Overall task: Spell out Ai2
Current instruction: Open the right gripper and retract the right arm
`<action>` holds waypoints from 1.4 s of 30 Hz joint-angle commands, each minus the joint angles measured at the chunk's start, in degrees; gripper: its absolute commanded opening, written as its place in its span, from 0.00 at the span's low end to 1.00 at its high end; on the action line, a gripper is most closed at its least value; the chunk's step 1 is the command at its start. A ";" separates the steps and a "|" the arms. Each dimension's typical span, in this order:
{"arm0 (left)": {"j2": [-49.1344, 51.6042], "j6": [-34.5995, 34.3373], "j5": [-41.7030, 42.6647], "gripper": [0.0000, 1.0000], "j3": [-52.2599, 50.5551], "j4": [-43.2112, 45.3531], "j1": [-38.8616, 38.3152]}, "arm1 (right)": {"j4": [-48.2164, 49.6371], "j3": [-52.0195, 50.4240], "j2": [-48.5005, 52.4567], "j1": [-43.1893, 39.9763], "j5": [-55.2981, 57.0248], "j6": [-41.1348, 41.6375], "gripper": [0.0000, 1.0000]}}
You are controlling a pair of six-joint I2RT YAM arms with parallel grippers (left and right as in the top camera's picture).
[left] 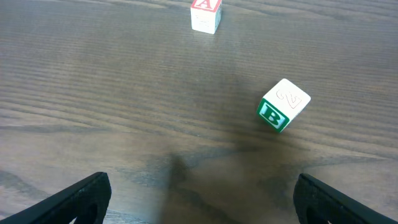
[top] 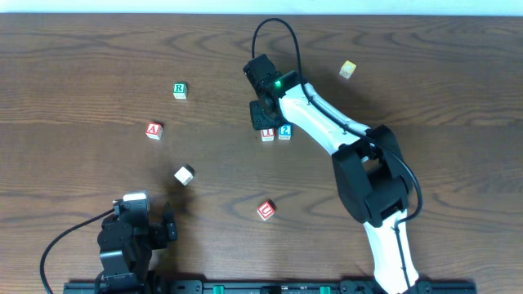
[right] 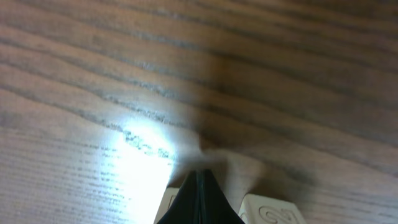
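Note:
A red "A" block [top: 154, 129] lies at the left middle of the table and shows at the top of the left wrist view [left: 205, 14]. A red "I" block [top: 267, 134] and a blue "2" block [top: 284, 131] sit side by side at the centre. My right gripper [top: 261, 114] is shut and empty, its tips [right: 199, 193] pressed together just above the "I" block [right: 171, 200], with the "2" block [right: 270, 211] beside it. My left gripper [left: 199, 205] is open and empty near the front left edge [top: 135, 214].
A green "R" block [top: 180, 90] lies at the back left. A white block with a green "B" [top: 184, 174] [left: 283, 106] lies in front of my left gripper. A red "C" block [top: 265, 210] is at the front centre. A yellowish block [top: 348, 69] is at the back right.

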 commanded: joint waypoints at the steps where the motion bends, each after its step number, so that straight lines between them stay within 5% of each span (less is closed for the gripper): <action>1: -0.33 0.68 -0.24 0.95 -0.87 -0.63 0.24 | 1.53 1.05 0.79 0.15 1.99 0.07 0.02; 14: -0.33 0.68 -0.24 0.95 -0.85 -0.63 0.24 | 1.73 7.58 0.76 1.79 -4.44 -2.75 0.02; 17: -0.33 0.68 -0.22 0.95 -0.85 -0.63 0.24 | -1.99 11.61 0.50 2.08 -4.44 -3.08 0.28; 20: -0.33 0.68 -0.24 0.95 -0.85 -0.63 0.24 | -8.22 17.73 -0.33 1.60 -4.28 -4.74 0.71; 23: -0.33 0.68 -0.22 0.95 -0.87 -0.63 0.24 | -15.63 22.34 -1.81 0.74 -4.28 -5.38 0.91; 35: -0.33 0.76 -0.24 0.95 -0.85 -0.15 0.24 | -35.74 23.63 -22.21 -1.90 -2.75 -13.94 0.89; 42: -0.33 -1.86 0.28 0.95 -0.87 13.60 0.22 | -36.13 9.05 -39.85 -5.77 3.82 -14.58 0.92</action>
